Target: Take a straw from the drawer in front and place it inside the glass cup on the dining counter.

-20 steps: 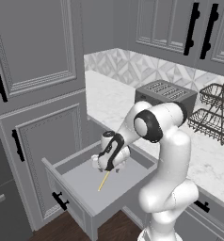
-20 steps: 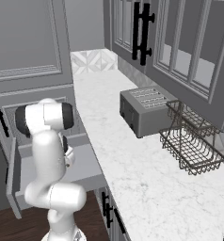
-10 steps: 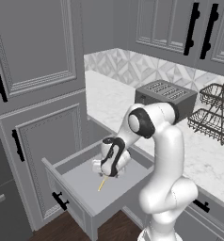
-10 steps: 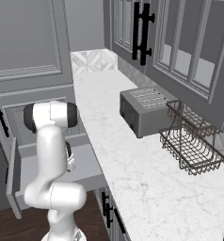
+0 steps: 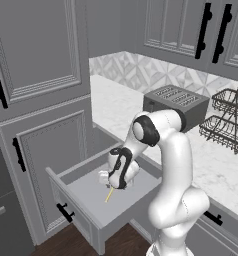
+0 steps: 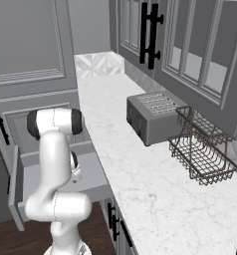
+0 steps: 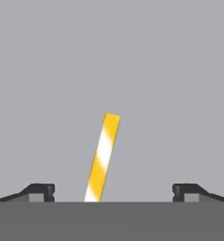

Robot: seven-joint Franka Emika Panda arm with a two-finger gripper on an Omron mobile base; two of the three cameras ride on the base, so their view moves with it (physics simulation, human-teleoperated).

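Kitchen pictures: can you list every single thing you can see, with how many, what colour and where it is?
straw: one, yellow with white stripes, lying flat on the drawer floor
drawer: one, grey with a black bar handle, pulled open below the counter
toaster: one, grey, on the white counter by the wall
wire rack: one, dark metal, on the counter next to the toaster
counter: one, white marble look with grey veins
cabinet doors: several, grey with black handles, beside the drawer and above the counter
arm: one, white with dark joints, bent down into the drawer
gripper: one, dark fingertips, open, just over the straw, one on each side of it
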